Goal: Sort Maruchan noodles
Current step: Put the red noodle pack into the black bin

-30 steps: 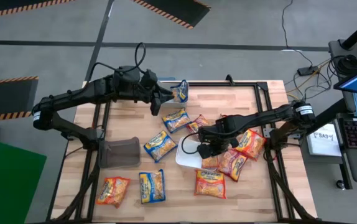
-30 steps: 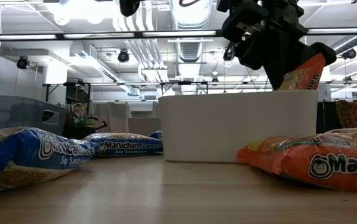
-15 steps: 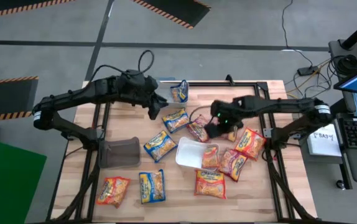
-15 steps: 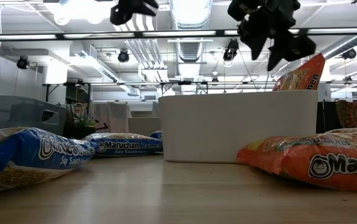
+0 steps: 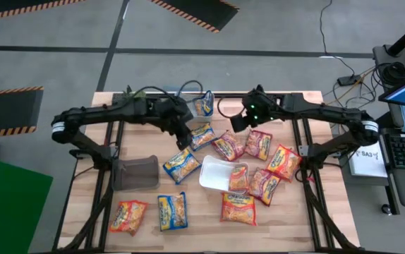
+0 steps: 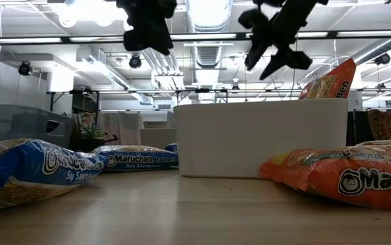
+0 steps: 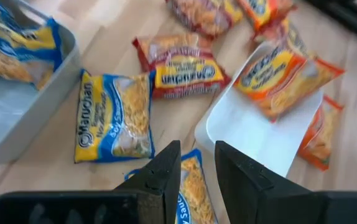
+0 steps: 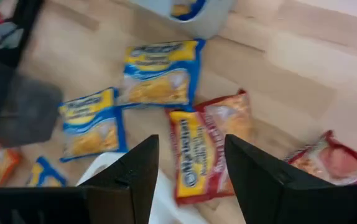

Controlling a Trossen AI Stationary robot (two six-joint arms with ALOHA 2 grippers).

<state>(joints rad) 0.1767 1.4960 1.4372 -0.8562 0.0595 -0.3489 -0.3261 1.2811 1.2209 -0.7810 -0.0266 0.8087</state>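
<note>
Packets (image 5: 188, 161) lay scattered on the table (image 5: 287, 219), one orange packet (image 5: 238, 177) in the white tray (image 5: 213, 173). The left gripper (image 5: 185, 138) hovered over a blue packet (image 5: 201, 134), fingers narrowly apart and seemingly empty. The right gripper (image 5: 235, 121) hung near the far edge, fingers apart, holding nothing.

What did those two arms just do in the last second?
The right tool let go of an orange packet, left leaning in the white tray, then swung off to the table's far side. The left tool moved over the blue packets. Other packets stayed put.

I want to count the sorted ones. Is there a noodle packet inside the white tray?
Yes, the high view shows one orange packet lying in the white tray, against its right side.
</note>
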